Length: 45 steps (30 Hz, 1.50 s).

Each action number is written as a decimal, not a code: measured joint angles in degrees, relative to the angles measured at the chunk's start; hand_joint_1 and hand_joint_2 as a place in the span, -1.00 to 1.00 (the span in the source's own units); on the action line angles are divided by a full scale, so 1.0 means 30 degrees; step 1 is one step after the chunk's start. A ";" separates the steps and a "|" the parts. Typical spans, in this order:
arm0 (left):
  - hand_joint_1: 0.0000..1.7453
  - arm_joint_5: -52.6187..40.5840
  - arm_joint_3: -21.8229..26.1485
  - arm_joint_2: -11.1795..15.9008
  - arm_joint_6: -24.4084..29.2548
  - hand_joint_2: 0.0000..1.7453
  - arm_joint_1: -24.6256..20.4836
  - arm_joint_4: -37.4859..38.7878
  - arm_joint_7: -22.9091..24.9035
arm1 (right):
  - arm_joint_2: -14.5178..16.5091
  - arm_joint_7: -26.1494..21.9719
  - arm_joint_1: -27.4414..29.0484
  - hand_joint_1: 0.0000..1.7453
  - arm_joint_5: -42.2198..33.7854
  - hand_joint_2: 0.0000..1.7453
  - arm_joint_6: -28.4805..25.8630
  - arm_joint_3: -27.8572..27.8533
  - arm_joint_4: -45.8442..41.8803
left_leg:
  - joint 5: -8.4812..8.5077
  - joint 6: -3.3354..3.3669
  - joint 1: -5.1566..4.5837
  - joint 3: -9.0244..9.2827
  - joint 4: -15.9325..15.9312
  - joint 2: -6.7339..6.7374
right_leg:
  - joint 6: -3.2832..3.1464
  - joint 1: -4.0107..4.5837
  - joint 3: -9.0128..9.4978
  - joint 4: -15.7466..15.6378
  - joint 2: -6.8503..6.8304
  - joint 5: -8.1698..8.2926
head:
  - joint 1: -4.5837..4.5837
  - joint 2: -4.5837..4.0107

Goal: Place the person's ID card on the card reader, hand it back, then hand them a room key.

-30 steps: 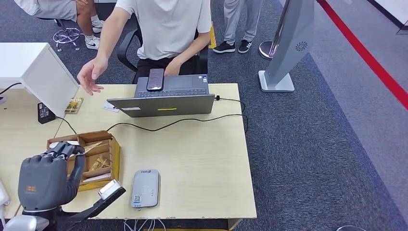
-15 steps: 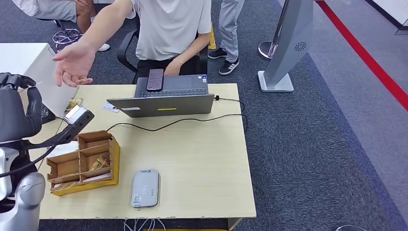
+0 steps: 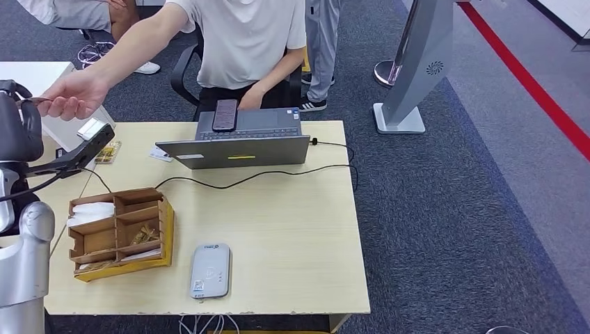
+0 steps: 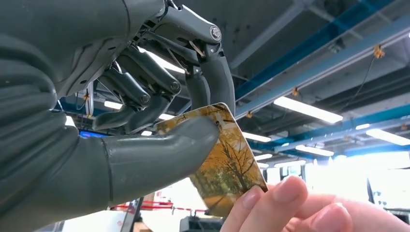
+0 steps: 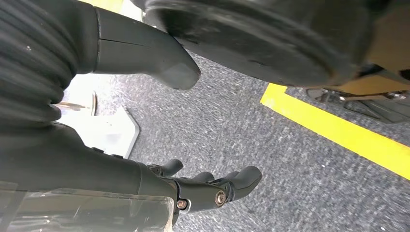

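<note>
My left hand (image 3: 17, 129) is raised at the table's far left. In the left wrist view this hand (image 4: 145, 130) pinches a room key card (image 4: 231, 169) printed with yellow trees between thumb and fingers. A seated person's hand (image 3: 71, 96) reaches over, and their fingertips (image 4: 280, 200) grip the card's free end. The grey card reader (image 3: 210, 271) lies flat near the table's front edge with nothing on it. My right hand (image 5: 212, 189) hangs over grey carpet, fingers apart and holding nothing.
A wooden divided box (image 3: 118, 233) with yellowish cards stands at the front left. An open laptop (image 3: 233, 147) with a phone (image 3: 225, 115) on it sits at the back, its cable (image 3: 264, 174) trailing across the table. A white monitor (image 3: 52, 90) stands far left.
My left arm has lifted from the wooden box up to the far left with the card. The person's open hand moved left and closed on the card.
</note>
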 joint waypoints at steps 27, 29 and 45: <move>-1.00 0.1479 0.1526 0.0599 -0.0765 1.00 0.2967 -0.3242 -0.1794 | -0.0331 0.1162 -0.0508 -1.00 -0.0107 1.00 -0.0018 -0.0018 0.0734 | -0.0020 -0.0018 -0.0001 -0.0037 -0.0018 0.0026 | -0.0005 0.0002 -0.0034 0.0013 0.0033 -0.0016 | 0.0004 0.0000; -1.00 0.2385 0.2433 0.1480 -0.0261 1.00 0.3988 -0.3049 -0.1766 | -0.0286 0.1886 -0.0345 -1.00 -0.0097 1.00 0.0208 -0.0078 0.0718 | -0.0045 -0.0050 -0.0002 -0.0016 -0.0038 0.0084 | -0.0018 0.0002 -0.0035 0.0026 0.0098 -0.0024 | 0.0013 -0.0002; -1.00 0.7756 2.0125 0.8121 0.0169 1.00 0.9176 0.2314 -0.5207 | 0.0180 0.2289 0.0511 -1.00 0.0661 1.00 0.0867 -0.0678 0.0446 | -0.0177 -0.0221 0.0101 0.0001 -0.0035 -0.0021 | -0.0202 0.0078 -0.0019 0.0084 -0.0011 -0.0259 | 0.0009 -0.0002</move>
